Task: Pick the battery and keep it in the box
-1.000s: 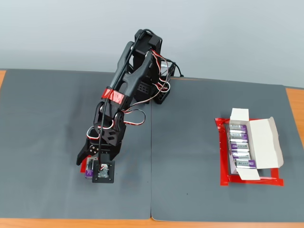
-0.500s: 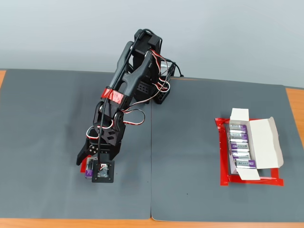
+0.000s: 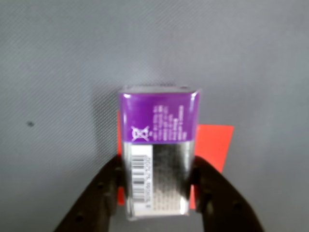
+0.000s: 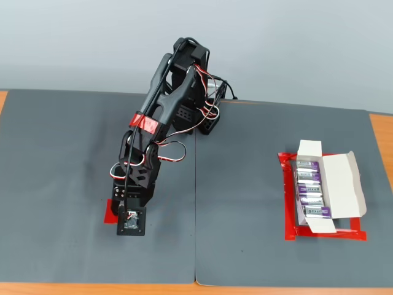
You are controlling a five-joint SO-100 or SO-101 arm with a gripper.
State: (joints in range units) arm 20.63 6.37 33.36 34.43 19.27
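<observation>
In the wrist view the battery (image 3: 159, 130), with a purple upper half and a silver lower half carrying a barcode, stands between my two black fingers (image 3: 212, 193). My gripper (image 3: 158, 164) is shut on it, over the flat red tape patch (image 3: 215, 142). In the fixed view my gripper (image 4: 131, 221) is at the front left of the mat, by the red patch (image 4: 110, 213); the battery is hidden under it there. The white box (image 4: 344, 184) lies open at the right, with several purple-silver cells (image 4: 310, 187) in a row inside.
The box sits inside a red tape rectangle outline (image 4: 288, 203). The grey mat (image 4: 245, 246) covers the table, with a seam down the middle. The arm's base (image 4: 202, 117) stands at the back centre. Orange table edges show at the sides and front.
</observation>
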